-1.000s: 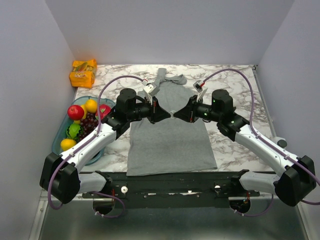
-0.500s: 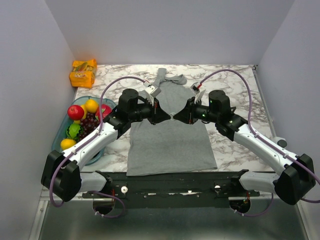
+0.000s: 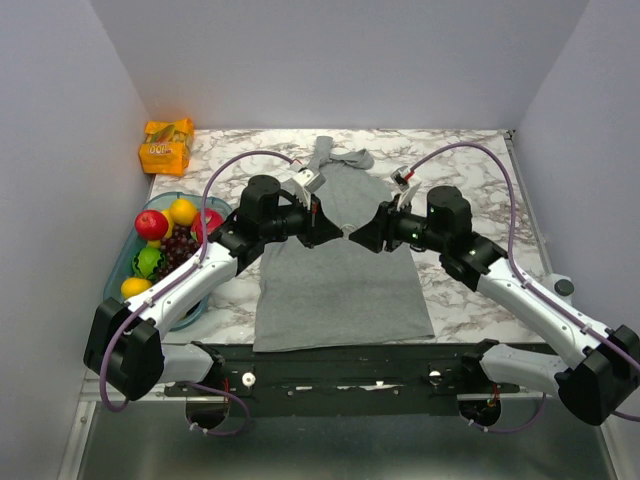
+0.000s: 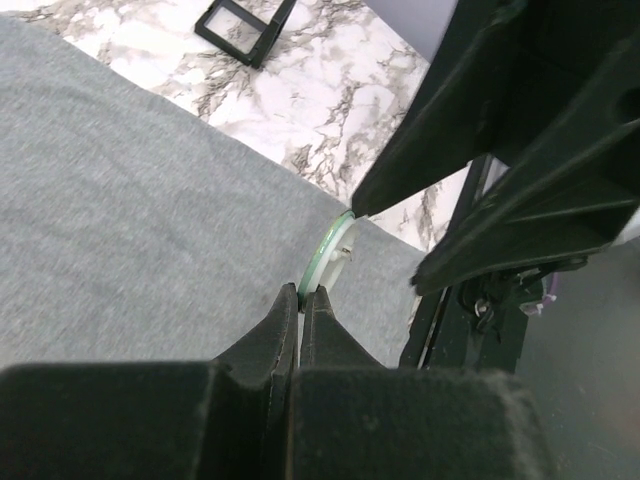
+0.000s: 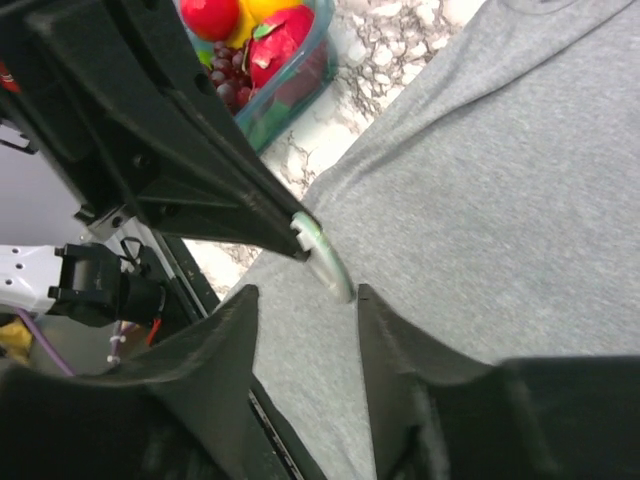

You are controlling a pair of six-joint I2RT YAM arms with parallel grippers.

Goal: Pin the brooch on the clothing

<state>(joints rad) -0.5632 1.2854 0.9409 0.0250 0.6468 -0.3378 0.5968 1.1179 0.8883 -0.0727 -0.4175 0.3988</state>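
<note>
The brooch (image 4: 326,255) shows edge-on as a thin green and white disc, held well above the light-grey tank top (image 3: 340,285), which lies flat mid-table. My left gripper (image 4: 303,293) is shut on the brooch's lower rim. My right gripper (image 5: 305,295) is open; the brooch (image 5: 327,262) sits just ahead of its fingertips, close to the right-hand one. In the top view the two grippers, left (image 3: 330,230) and right (image 3: 361,236), meet tip to tip over the top's chest, and the brooch is a tiny speck between them.
A black square card frame (image 4: 243,20) lies on the marble beyond the tank top. A teal bin (image 3: 118,272) of fruit stands at the left. An orange snack pack (image 3: 165,145) sits at the back left. White walls stand close on three sides.
My right gripper has opened and drawn back a little to the right, away from the brooch. My left gripper still holds the brooch in about the same spot.
</note>
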